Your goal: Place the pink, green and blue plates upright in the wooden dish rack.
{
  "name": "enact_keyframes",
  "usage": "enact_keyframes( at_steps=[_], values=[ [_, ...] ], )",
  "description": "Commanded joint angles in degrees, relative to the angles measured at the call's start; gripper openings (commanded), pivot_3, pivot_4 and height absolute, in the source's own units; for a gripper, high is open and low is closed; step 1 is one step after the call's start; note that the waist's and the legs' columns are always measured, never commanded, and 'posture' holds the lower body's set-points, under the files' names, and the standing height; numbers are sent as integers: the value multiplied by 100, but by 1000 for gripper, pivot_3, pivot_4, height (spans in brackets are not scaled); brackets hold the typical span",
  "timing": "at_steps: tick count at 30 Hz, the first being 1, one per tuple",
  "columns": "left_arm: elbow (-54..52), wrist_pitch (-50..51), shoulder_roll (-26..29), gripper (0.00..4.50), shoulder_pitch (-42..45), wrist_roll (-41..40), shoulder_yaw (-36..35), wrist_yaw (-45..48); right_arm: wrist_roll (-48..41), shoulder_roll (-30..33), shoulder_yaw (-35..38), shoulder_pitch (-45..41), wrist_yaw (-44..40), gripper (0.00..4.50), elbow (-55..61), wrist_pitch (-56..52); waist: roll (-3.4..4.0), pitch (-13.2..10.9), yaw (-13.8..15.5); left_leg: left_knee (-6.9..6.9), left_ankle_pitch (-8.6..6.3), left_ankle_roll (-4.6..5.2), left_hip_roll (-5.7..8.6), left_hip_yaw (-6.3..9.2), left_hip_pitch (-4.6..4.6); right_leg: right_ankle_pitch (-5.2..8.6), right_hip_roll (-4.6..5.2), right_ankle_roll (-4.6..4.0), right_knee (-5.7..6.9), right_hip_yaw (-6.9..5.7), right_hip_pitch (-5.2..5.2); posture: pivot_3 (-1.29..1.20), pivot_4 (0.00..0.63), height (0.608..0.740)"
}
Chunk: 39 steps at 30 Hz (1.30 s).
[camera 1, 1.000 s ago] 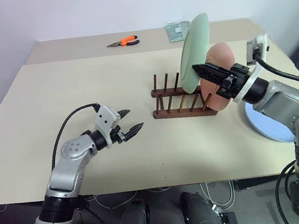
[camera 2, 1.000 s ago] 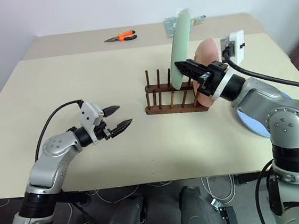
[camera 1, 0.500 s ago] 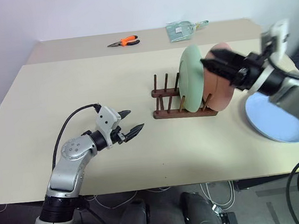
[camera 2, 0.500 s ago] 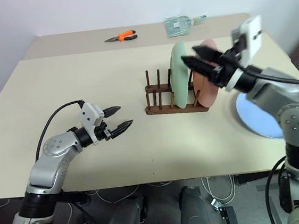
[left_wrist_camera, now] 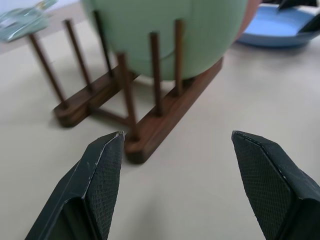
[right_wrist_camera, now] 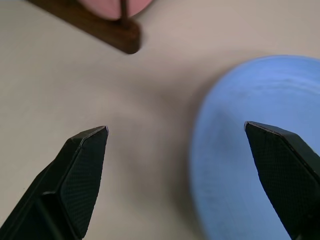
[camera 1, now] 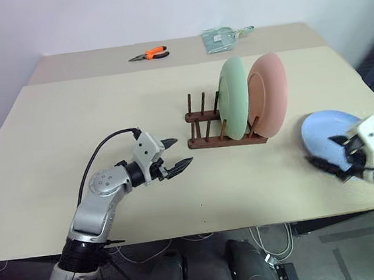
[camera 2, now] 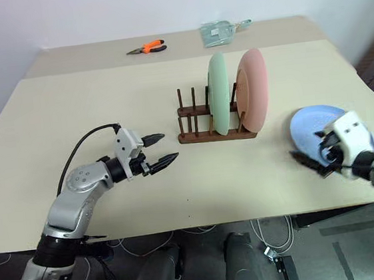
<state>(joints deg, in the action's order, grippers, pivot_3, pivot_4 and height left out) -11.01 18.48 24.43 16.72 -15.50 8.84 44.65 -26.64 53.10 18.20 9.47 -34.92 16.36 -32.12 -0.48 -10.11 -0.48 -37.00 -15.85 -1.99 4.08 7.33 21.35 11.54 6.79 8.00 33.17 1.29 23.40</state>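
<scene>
The wooden dish rack stands at mid-table. The green plate stands upright in it, and the pink plate stands upright in the slot to its right. The blue plate lies flat on the table at the right. My right gripper is open at that plate's near edge; in the right wrist view the blue plate's rim lies between the fingers. My left gripper is open and empty, hovering left of the rack, with the rack and the green plate straight ahead of it.
Orange-handled pliers and a clear packet lie on the far table section. The rack's left slots hold nothing. The blue plate sits close to the table's right front edge.
My right gripper let go of the green plate, which now stands in the rack beside the pink one. The right arm swung right and down to the blue plate, opening wide. The left gripper edged right.
</scene>
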Motion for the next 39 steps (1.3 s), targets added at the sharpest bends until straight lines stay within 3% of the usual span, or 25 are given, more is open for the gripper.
enact_keyframes(
  at_steps=[1, 5, 11, 18, 24, 28, 32, 35, 39],
  values=[
    [-127, -19, 0, 3537, 90, -11, 16, 29, 1033, -20, -488, -206, 477, 4458, -358, 362, -2, -2, 4, 0, 0, 0, 1, 0, 1, 0, 0, 0, -1, 0, 1, 0, 150, 740],
    [-164, -3, 22, 3537, 84, -11, 22, 27, 1462, -121, -647, -525, 709, 3177, -941, 404, -5, -1, 22, -2, 0, 0, 5, 2, 5, -1, 3, -1, -5, 1, 1, 0, 150, 740],
    [-203, -11, 59, 3537, 66, 25, 18, -8, 1470, -352, -486, -931, 756, 33, -1148, 237, -9, -1, 119, -4, 0, 0, 5, 4, 3, -1, 2, -1, -4, 0, -2, 0, 150, 740],
    [-152, -48, 126, 3537, 13, 53, -83, -77, 627, -842, 600, -2209, 874, 33, -607, 462, 5, -10, 86, -4, 0, 0, 4, 6, 3, -2, 0, -1, -1, 1, 1, 0, 150, 740],
    [28, -150, 174, 3537, 52, 81, -196, -159, -1548, -1225, 1397, -4443, 1244, 33, -86, -436, 15, -14, 104, 4, 1, 0, 3, 20, 4, -6, -5, -2, 1, -6, 3, 0, 150, 740],
    [135, -225, 173, 3537, 48, 130, -287, -211, -3412, -1903, 1100, -5572, 1820, 33, 361, -1210, 10, -11, 105, 7, 1, 1, 1, 35, 5, -15, -7, -22, 0, -17, 1, 0, 150, 740],
    [262, -312, 251, 3537, 24, 174, -429, -286, -4696, -3200, 235, -6068, 2830, 33, 678, -1484, 14, -11, 61, 9, 1, 1, 0, 41, 4, -16, -6, -25, 5, -15, 7, 0, 150, 740],
    [418, -433, 363, 3537, -16, 236, -553, -329, -5198, -4084, -254, -6044, 3744, 33, 613, -1451, 14, -11, 18, 16, 1, 0, 0, 54, 6, -19, -8, -22, 14, -15, 19, 0, 150, 740],
    [475, -486, 411, 3537, -22, 253, -603, -348, -5289, -4439, -520, -5905, 4417, 33, 532, -1349, 13, -11, 38, 14, 3, -3, 10, 58, 11, -27, -5, -8, 12, -16, 20, 0, 150, 740]
  ],
)
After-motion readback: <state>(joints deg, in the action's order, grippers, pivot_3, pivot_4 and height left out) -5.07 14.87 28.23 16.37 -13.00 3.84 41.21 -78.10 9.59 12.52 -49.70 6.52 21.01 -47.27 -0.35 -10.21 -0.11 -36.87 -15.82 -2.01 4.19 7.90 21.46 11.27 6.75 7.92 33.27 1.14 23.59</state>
